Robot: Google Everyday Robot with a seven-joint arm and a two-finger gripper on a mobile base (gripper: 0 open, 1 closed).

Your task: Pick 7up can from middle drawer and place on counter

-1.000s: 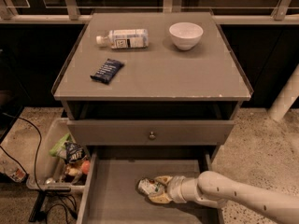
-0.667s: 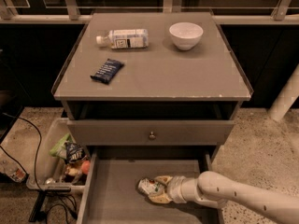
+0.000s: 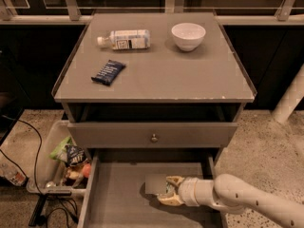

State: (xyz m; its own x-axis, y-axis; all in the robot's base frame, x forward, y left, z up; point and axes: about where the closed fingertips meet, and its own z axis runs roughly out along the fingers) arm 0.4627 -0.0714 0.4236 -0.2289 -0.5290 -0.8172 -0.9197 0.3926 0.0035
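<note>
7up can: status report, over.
Gripper low in the middle drawer, against the 7up can. Can in drawer, not yet on the counter. Counter carries bottle, bowl, dark packet toward back and left.

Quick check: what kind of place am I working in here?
Probably an office snack area: a grey counter with a bowl, bottle and snack bag, a bin of snacks beside it. The gripper is in the middle drawer by the 7up can.

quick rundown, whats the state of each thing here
middle drawer: pulled open
upper drawer: shut
7up can: in the middle drawer, by the gripper
gripper: low in the middle drawer, at the can
bottle: on its side on the counter
bowl: upright
snack packet: lying flat
</note>
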